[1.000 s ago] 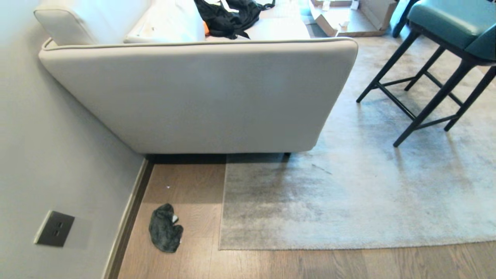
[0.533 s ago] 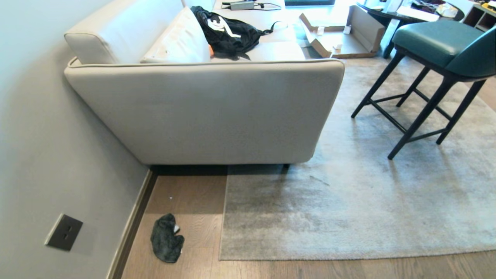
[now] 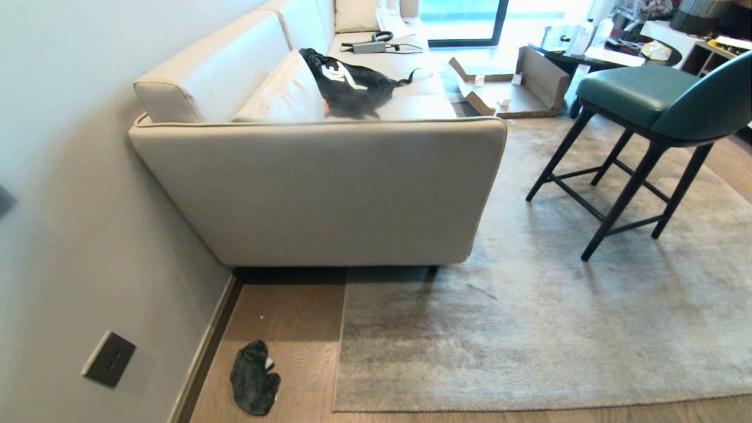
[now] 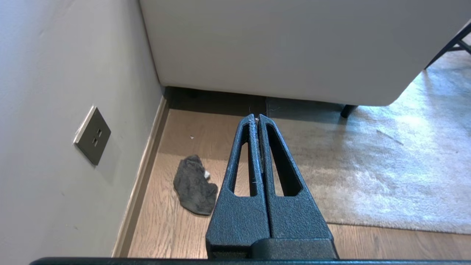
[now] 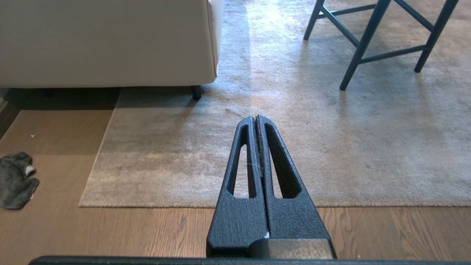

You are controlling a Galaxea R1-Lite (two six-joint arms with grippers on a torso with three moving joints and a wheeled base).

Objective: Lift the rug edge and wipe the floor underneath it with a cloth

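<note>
The grey-beige rug lies flat, and its rug edge runs from under the sofa to a square corner near me. A crumpled dark grey cloth lies on the wood floor between the wall and the rug; it also shows as the cloth in the left wrist view and the cloth in the right wrist view. My left gripper hangs shut and empty above the floor beside the cloth. My right gripper is shut and empty above the rug. Neither arm shows in the head view.
A beige sofa stands over the rug's far end, with a black backpack on its seat. A green stool with black legs stands on the rug at the right. A wall with a socket plate closes the left side.
The whole head view has tilted upward: sofa, rug and cloth slide down the picture and more of the far room appears. Nothing on the floor has moved.
</note>
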